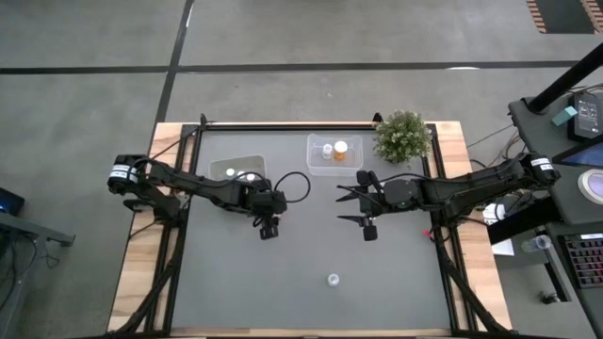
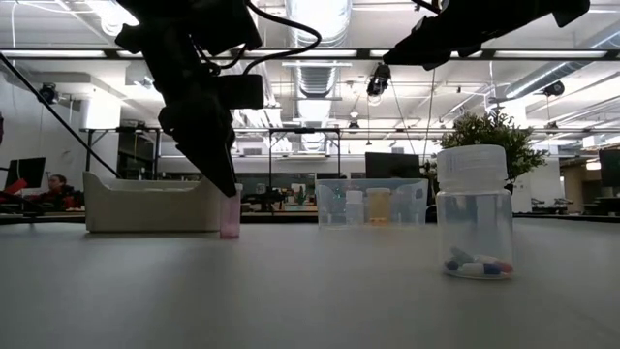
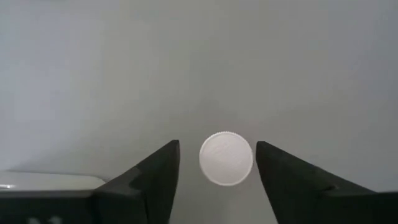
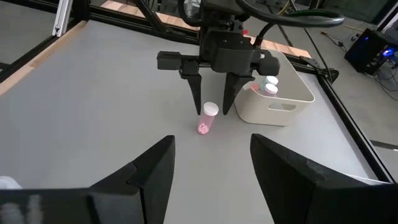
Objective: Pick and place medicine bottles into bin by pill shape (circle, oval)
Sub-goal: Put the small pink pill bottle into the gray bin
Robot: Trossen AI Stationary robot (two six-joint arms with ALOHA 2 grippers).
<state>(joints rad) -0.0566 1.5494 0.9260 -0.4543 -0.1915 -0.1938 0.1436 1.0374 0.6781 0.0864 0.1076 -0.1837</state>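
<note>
A small medicine bottle (image 3: 226, 158) with a white cap and pink pills (image 4: 206, 119) stands upright on the grey table. My left gripper (image 1: 269, 229) points down over it, open, one finger on either side of the cap with a gap on both sides. My right gripper (image 1: 343, 208) hangs open above the table's middle right, with nothing between its fingers. Another bottle (image 2: 475, 213), clear with mixed capsules, stands near the table's front edge (image 1: 333, 279). Two bottles stand in the clear bin (image 1: 334, 153), and more sit in the white bin (image 4: 273, 99).
A bushy green potted plant (image 1: 402, 137) stands at the far right, beside the clear bin. The white bin (image 1: 237, 169) sits at the far left, just behind my left arm. Bare grey table lies between the two grippers and toward the near edge.
</note>
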